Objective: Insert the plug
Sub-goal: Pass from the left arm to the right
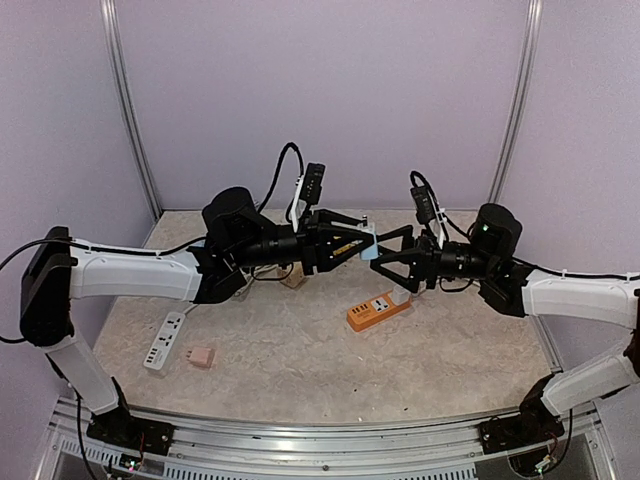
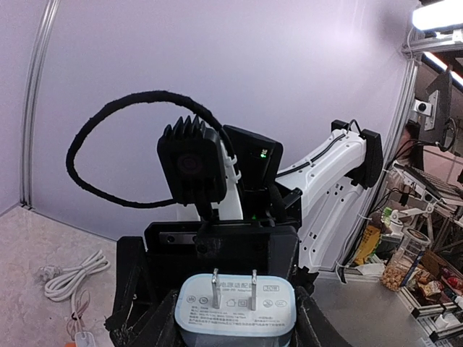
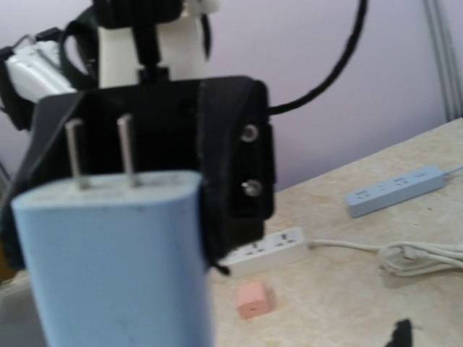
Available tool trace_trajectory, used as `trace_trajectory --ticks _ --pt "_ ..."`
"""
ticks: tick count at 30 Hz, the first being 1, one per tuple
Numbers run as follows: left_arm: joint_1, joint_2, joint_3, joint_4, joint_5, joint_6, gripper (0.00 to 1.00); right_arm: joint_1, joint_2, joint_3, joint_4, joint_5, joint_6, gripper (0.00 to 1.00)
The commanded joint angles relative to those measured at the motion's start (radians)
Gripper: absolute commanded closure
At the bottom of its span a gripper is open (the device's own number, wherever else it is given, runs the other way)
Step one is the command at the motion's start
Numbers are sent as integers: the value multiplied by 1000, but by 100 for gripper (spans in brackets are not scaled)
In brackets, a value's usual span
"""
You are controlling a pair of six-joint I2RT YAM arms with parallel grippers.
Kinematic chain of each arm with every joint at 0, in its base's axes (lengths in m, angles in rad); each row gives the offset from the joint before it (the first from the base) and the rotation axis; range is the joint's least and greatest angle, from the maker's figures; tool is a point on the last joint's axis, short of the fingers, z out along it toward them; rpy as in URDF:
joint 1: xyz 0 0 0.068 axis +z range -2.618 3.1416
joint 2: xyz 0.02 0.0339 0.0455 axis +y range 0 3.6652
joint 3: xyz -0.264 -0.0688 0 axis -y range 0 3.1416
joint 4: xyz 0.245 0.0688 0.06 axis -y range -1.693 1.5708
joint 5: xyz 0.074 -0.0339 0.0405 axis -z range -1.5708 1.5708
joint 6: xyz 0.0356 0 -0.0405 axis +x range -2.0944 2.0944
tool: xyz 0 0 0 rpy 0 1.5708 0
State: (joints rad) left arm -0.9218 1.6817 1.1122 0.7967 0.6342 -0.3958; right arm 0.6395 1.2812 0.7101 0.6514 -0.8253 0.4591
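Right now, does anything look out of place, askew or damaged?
Nothing damaged or spilled. The blue plug sits in the left gripper, mid-air, with the right gripper open beside it; the orange power strip lies below.

Overhead view; opposed wrist close-ups of plug (image 2: 235, 311)

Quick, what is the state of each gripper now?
Left gripper: closed on the plug.
Right gripper: open.
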Motion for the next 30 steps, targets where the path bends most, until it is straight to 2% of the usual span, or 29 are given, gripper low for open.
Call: trace_trajectory --ticks 1,10,15,21,25,30 --pt "-14 -5 11 -21 31 20 71 9 6 24 134 -60 75 14" --pt "-21 2 10 -11 -9 21 72 12 35 29 215 -64 131 23" --pt "-22 0 17 -47 -79 18 73 12 14 36 169 -22 90 23" --pt "-23 6 21 -56 -96 10 73 13 0 48 113 11 49 23" --pt "-23 7 16 -43 -100 11 74 15 13 54 107 1 46 31" --pt "-23 3 12 -31 -98 12 74 17 19 32 119 -2 47 31"
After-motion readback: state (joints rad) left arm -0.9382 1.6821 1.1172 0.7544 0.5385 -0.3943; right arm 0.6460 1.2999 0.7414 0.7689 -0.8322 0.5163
